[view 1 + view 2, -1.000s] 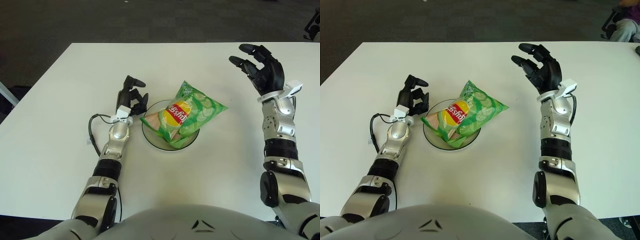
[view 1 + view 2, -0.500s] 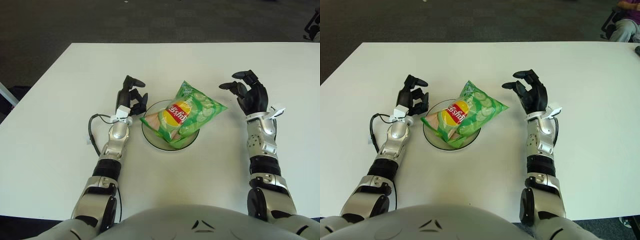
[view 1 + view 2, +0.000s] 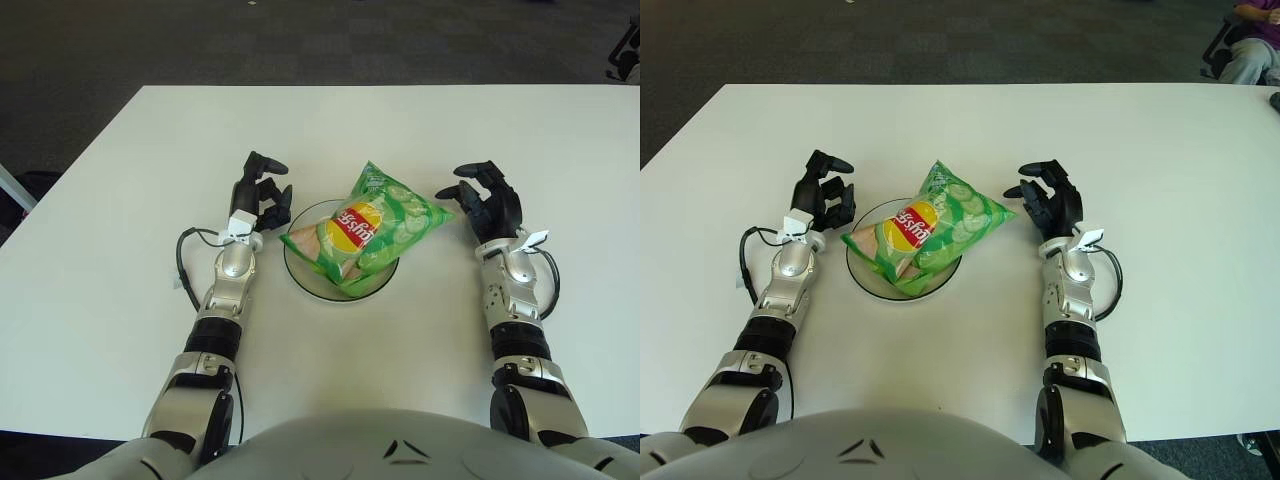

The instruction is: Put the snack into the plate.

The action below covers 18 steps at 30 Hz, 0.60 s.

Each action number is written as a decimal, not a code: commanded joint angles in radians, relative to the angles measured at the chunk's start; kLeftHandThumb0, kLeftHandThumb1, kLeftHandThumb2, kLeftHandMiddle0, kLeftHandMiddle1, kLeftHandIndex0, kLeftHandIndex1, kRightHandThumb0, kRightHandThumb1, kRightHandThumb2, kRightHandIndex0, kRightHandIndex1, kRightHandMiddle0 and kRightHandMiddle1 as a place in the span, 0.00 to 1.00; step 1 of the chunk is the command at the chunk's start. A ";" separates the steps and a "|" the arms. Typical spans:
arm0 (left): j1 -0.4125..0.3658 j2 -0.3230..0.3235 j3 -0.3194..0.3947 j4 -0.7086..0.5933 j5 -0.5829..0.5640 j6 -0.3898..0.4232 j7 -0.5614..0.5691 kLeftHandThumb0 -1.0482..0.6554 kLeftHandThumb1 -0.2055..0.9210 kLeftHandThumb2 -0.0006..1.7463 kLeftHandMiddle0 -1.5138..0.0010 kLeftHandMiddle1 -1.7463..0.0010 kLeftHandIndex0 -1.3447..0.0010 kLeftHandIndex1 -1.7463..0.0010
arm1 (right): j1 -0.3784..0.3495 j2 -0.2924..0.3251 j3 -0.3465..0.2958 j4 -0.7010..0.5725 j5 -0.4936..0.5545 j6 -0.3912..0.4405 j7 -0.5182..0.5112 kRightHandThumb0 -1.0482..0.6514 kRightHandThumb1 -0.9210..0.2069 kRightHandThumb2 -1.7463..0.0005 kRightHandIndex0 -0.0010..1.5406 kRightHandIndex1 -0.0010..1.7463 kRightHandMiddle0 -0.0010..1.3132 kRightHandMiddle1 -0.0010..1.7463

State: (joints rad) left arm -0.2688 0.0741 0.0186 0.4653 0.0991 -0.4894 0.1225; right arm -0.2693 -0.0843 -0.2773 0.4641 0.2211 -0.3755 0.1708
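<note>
Left eye view: a glossy green crinkled snack bag [image 3: 365, 228], printed with pale cucumber slices and a red and yellow logo, lies tilted across a shallow round plate [image 3: 300, 277] with a dark rim and pale inside. The bag covers most of the plate and its upper right corner sticks out past the rim toward 2 o'clock. The plate sits on a smooth matte white table [image 3: 100, 250]. At 9 o'clock from the plate, just beside its rim, shows the left robot hand [image 3: 262, 195], black jointed fingers loosely curled upward and gripping nothing, on a silver metal forearm with a thin black cable looping at the wrist. At 3 o'clock from the bag shows the right robot hand [image 3: 482, 202], its black fingers spread moderately wide and bent, empty; its thumb tip points at the bag's right corner and is very near it, though contact cannot be told.

Right eye view: the same bag [image 3: 930, 231] lies in the plate [image 3: 862, 272], again with its corner overhanging toward 2 o'clock. The left robot hand [image 3: 824, 198] shows at 9 o'clock from the plate, fingers half curled and empty. The right robot hand [image 3: 1047, 200] is at 3 o'clock, just beside the bag's corner, fingers parted and holding nothing. A dark carpeted floor [image 3: 940, 40] lies beyond the table's far edge.
</note>
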 commanded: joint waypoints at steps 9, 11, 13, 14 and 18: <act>0.018 0.004 0.010 -0.002 -0.022 0.022 -0.026 0.39 0.78 0.49 0.41 0.00 0.73 0.00 | 0.042 0.034 -0.010 0.036 0.012 -0.132 -0.007 0.61 0.45 0.32 0.34 1.00 0.28 0.96; 0.019 0.004 0.011 -0.005 -0.026 0.025 -0.030 0.39 0.78 0.49 0.41 0.00 0.74 0.00 | 0.060 0.035 -0.001 0.028 0.004 -0.141 -0.004 0.51 0.33 0.42 0.43 1.00 0.27 0.98; 0.020 0.003 0.013 -0.008 -0.029 0.028 -0.034 0.39 0.78 0.48 0.42 0.00 0.74 0.00 | 0.077 0.036 0.010 0.013 -0.008 -0.139 -0.008 0.44 0.25 0.49 0.48 1.00 0.26 0.99; 0.020 0.003 0.014 -0.009 -0.030 0.029 -0.036 0.39 0.78 0.48 0.42 0.00 0.74 0.00 | 0.084 0.037 0.015 0.005 -0.013 -0.136 -0.011 0.43 0.24 0.50 0.50 1.00 0.26 0.99; 0.020 0.004 0.017 -0.012 -0.036 0.034 -0.042 0.39 0.79 0.48 0.42 0.00 0.74 0.00 | 0.117 0.042 0.040 -0.043 -0.072 -0.101 -0.069 0.41 0.20 0.54 0.54 1.00 0.25 1.00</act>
State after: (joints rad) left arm -0.2646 0.0753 0.0258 0.4571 0.0775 -0.4667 0.0925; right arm -0.2270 -0.0651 -0.2534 0.4207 0.1836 -0.4997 0.1397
